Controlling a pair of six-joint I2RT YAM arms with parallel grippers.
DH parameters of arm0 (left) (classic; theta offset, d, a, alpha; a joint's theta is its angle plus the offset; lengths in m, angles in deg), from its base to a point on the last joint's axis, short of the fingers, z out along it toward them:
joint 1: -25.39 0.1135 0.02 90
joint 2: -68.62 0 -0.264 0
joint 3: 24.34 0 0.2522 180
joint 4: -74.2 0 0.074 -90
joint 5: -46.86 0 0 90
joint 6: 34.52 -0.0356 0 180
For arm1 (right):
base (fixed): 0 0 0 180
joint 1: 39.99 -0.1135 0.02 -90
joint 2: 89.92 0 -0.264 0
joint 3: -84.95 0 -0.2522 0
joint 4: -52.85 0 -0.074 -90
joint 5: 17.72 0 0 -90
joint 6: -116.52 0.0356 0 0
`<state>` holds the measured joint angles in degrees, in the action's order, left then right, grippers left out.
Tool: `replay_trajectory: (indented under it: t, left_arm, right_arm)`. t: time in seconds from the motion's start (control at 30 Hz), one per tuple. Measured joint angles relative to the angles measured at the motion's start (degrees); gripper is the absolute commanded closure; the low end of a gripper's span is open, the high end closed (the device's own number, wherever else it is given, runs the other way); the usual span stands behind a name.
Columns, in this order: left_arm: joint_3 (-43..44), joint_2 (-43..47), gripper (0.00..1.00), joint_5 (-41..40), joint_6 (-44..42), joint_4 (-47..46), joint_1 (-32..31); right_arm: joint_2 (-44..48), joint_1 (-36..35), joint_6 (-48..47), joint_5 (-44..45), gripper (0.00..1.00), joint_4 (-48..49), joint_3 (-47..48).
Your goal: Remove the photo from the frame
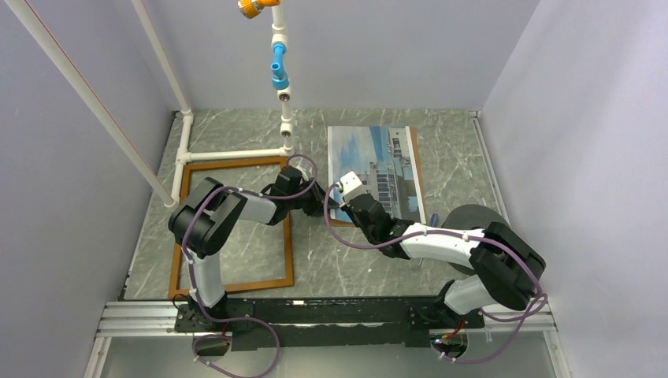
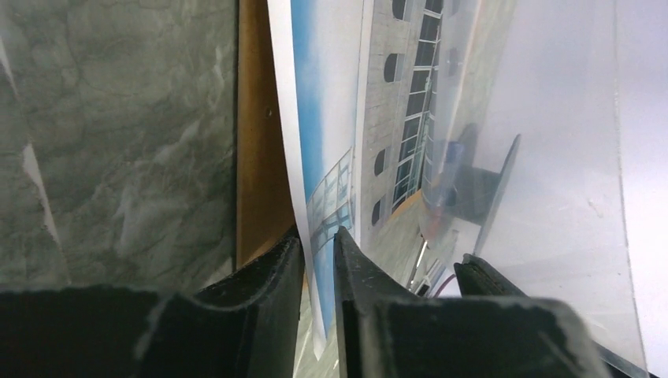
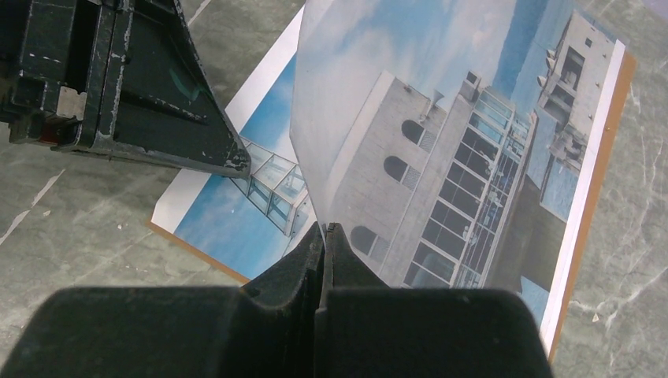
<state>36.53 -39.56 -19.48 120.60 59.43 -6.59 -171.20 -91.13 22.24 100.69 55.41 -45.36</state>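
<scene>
Empty frame (image 1: 289, 252) at L; photo (image 1: 370, 150) apart at R on backing board (image 2: 256, 157). R tool (image 3: 324, 232) pinches clear sheet (image 3: 378, 79), prob. holding it up so L tool (image 2: 319, 244), narrowly spread, straddles photo edge.

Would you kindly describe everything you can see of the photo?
The photo is a print of a white multi-storey building against blue sky, with a white border. It lies out of the frame on a brown backing board. One edge curls up between the fingers of the open left gripper. A clear sheet, pinched by the right gripper, tilts above it.
</scene>
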Motion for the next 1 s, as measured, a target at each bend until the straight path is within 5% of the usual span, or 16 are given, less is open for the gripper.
replay_trajectory:
  t: [0.1,1.0]
  left_arm:
    - [0.4,0.0,1.0,-0.5,-1.0,1.1,-0.1]
    - [-2.4,22.1,1.0,-2.6,-10.7,23.3,-0.2]
  right_arm:
    - [0.0,0.0,0.0,0.0,1.0,0.0,0.0]
    - [-1.9,0.0,1.0,2.5,1.0,-3.8,3.2]
